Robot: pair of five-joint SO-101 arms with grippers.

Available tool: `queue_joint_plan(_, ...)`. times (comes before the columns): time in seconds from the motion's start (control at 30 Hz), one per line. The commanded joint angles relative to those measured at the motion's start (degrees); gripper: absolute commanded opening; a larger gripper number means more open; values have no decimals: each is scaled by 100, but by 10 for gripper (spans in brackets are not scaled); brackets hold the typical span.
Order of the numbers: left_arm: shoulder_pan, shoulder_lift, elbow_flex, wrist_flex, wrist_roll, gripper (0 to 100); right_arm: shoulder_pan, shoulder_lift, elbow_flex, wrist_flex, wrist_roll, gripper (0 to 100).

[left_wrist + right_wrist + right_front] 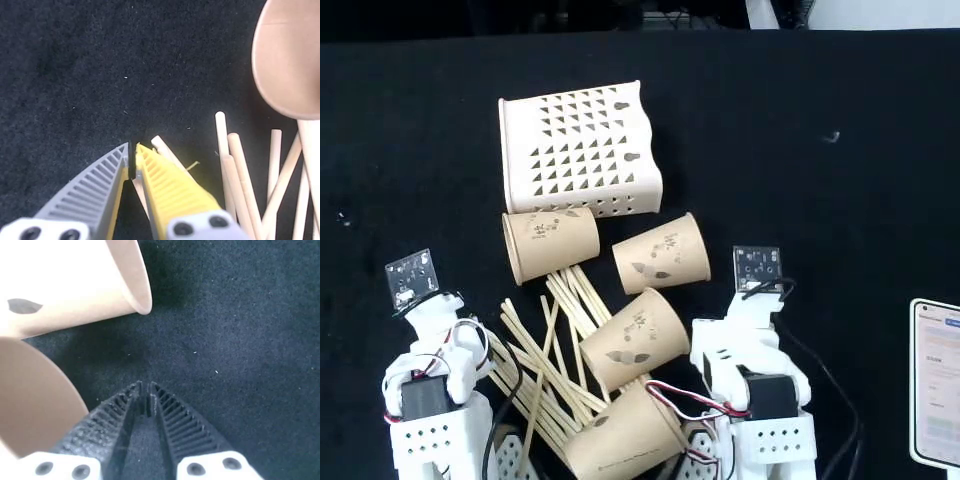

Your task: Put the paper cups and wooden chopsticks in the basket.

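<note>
Blk cloth table (860,120) under basket (580,150); lit screen (938,380) at edge

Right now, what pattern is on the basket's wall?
Rows of small triangular cut-outs in the pale cream basket; the high view shows it best.

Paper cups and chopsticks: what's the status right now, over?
Left gripper shut, empty; right gripper shut, empty. Four paper cups and wooden chopsticks lie on the table, outside the basket. Some cups rest over the chopsticks.
</note>
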State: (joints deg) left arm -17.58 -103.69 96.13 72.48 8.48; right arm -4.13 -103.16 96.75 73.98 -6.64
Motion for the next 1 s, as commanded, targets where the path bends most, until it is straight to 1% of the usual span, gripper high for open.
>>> queue_joint_plan(0.0,66,-53,119,26,35,30,26,-426,-13,18,-62,28)
queue_joint_plan(0.13,66,-53,119,26,35,30,26,-426,-13,-9,-44,28)
queue_joint_plan(0.2,66,-53,119,26,35,30,62,-435,-13,-185,-35,29)
queue_joint_plan(0.27,84,-53,119,26,18,30,123,-435,-13,-484,-35,29)
queue_joint_plan(0.4,330,-62,101,9,-9,30,545,-435,-154,-1407,-9,29)
queue_joint_plan(0.47,321,-62,13,-123,-9,30,870,-435,-365,-1820,343,29)
queue_joint_plan(0.53,198,-62,-251,-457,-62,30,1169,-435,-629,-2215,923,29)
queue_joint_plan(0.6,-233,-62,-629,-879,-466,30,1310,-435,-936,-2532,1468,29)
queue_joint_plan(0.67,-655,-62,-945,-1477,-1187,30,1327,-435,-1279,-2681,1855,29)
queue_joint_plan(0.7,-857,-62,-1077,-1793,-1688,30,1310,-435,-1473,-2690,2013,30)
queue_joint_plan(0.77,-1156,-62,-1279,-2409,-2549,30,1231,-435,-1956,-2681,2171,38)
queue_joint_plan(0.8,-1182,-62,-1349,-2743,-2708,30,1143,-435,-2246,-2673,2180,58)
queue_joint_plan(0.9,-1235,-62,-1552,-3666,-2541,30,862,-426,-3398,-2259,2180,144)
queue_joint_plan(0.97,-1235,-62,-1868,-4009,-2426,46,545,-374,-4330,-1925,2180,184)
